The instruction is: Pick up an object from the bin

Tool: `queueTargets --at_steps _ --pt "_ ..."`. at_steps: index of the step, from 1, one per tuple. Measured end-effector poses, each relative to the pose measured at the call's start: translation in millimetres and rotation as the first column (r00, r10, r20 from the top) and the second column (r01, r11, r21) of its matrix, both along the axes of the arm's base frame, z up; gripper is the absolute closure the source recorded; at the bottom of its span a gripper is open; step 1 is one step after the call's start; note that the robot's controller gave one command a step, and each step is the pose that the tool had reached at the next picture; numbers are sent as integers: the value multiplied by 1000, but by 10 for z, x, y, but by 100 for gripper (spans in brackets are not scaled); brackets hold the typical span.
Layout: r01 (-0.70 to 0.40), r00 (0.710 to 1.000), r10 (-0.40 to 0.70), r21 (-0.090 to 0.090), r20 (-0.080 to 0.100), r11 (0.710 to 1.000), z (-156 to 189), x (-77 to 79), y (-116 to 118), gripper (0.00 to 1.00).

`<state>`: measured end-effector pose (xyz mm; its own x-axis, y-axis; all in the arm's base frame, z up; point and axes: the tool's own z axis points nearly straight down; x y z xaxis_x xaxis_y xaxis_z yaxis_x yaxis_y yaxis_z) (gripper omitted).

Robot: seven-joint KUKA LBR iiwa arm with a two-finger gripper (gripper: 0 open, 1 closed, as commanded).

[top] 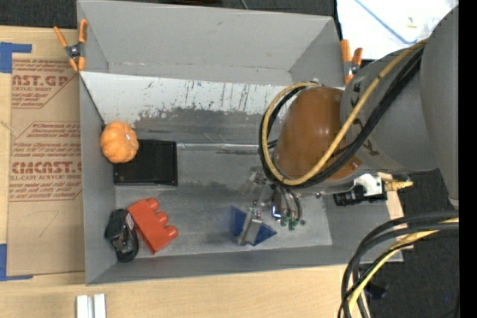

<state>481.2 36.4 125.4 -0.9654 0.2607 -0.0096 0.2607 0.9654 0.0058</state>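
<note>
Target candidate was the small blue angular piece [240, 223], low on the bin floor near the front wall, right of centre. It looked like a wedge or folded block; exact shape was unclear because the tool covered part of it.

The gripper [262, 218] was down at floor level, right on top of the blue piece, with metal parts overlapping its middle. Blue showed on both sides of the tool tip. Couldn't tell whether the grip was spread or closed, nor whether the piece was actually pinched. The overlap hid that.

Status, as I judged it: approach and descent were done, and the tool was at the object. Not confirmed: a secure grasp. Left to do: close if not closed, lift clear of the bin [201, 41], and verify the piece comes up with it. The blue piece appeared to sit on the floor, so no lift was evident.

The wrist's orange cover [313, 134] and cable loop [270, 149] hung above the tool, with the arm coming in from the right.

Rest of the bin was well apart on the left side:
- red toy brick [153, 225], front left
- black lumpy item [121, 234] touching or just beside the brick, in the front-left corner
- flat black box [147, 162] further back
- orange ball [119, 142] against the box's back-left corner, by the left wall

Nothing else was near the tool, so I saw no clutter risk on the lift.
</note>
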Motion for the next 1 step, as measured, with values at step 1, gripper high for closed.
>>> queueTargets --at_steps 1 --pt "101 995 -101 0 -5 995 -263 40 -397 0"
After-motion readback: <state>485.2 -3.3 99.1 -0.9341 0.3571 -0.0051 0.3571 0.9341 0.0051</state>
